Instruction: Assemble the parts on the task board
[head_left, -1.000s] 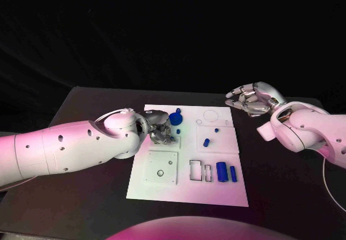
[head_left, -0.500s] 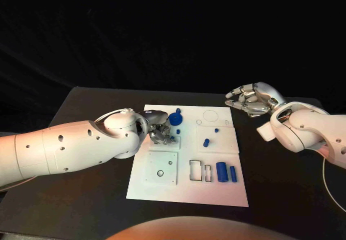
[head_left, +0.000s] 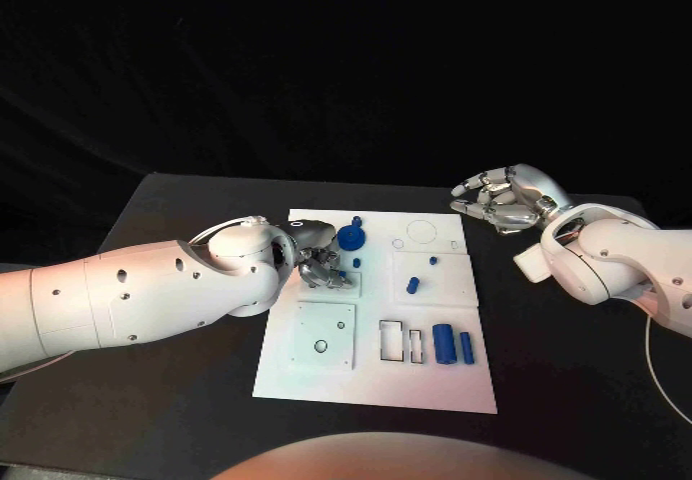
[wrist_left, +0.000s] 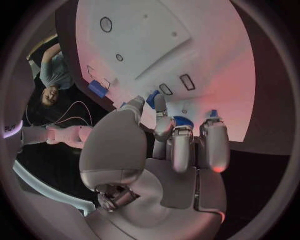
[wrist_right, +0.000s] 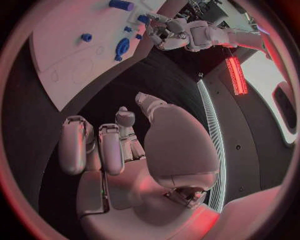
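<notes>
one small blue part (head_left: 356, 262) just beside left hand (head_left: 323, 262) fingers, grip unclear; alignment should be checked; right hand (head_left: 498, 198) curled part open, nothing held.

One task board (head_left: 378, 385), about seven blue parts (head_left: 444, 344), two hands (head_left: 498, 200)

Task board (head_left: 378, 385) lies mid-table (head_left: 173, 420). Left hand (head_left: 320, 262) sits over the board's far-left part, just beside a round part (head_left: 352, 238). Two long parts (head_left: 444, 344) lie side by side near the board's near-right edge. Right hand (head_left: 498, 198) hangs off the board's far-right corner.
</notes>
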